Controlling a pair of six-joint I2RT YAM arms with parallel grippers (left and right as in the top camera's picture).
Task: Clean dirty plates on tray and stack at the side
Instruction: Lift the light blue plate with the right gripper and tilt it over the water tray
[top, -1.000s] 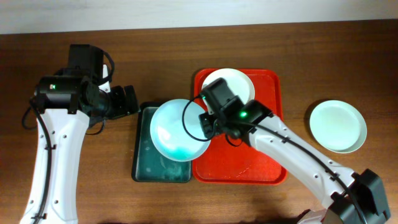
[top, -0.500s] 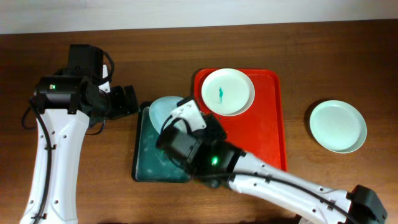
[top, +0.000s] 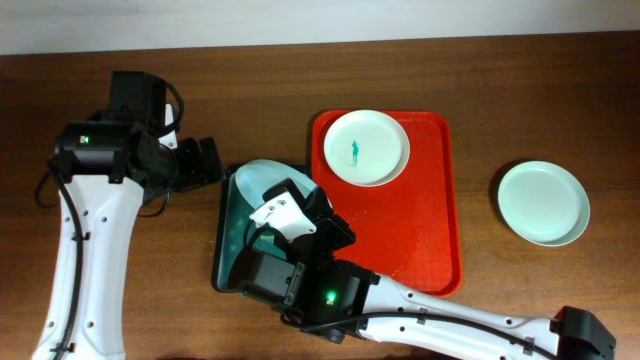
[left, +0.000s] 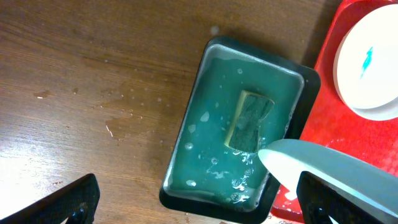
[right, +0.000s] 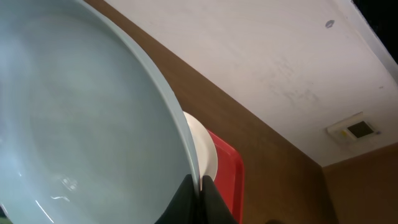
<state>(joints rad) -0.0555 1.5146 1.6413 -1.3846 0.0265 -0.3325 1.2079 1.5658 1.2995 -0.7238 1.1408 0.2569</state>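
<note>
My right gripper (top: 283, 200) is shut on the rim of a pale mint plate (top: 260, 181), held steeply tilted over the teal basin (top: 222, 252). In the right wrist view the fingers (right: 200, 193) pinch that plate's edge (right: 81, 124). A second plate (top: 366, 147) with a teal smear lies at the back of the red tray (top: 430, 250). A third plate (top: 543, 203) lies on the table to the right. My left gripper (left: 208, 208) is open and empty, hovering left of the basin; the held plate's edge (left: 329, 165) shows in its view.
The basin (left: 205, 124) holds soapy water and a sponge (left: 249, 121). It stands against the tray's left side (left: 329, 118). My right arm lies across the table's front from the lower right. My left arm (top: 95, 200) stands along the left edge.
My right arm swung round to the front and lifted the plate higher over the basin, tilting it steeply. The left arm has not moved.
</note>
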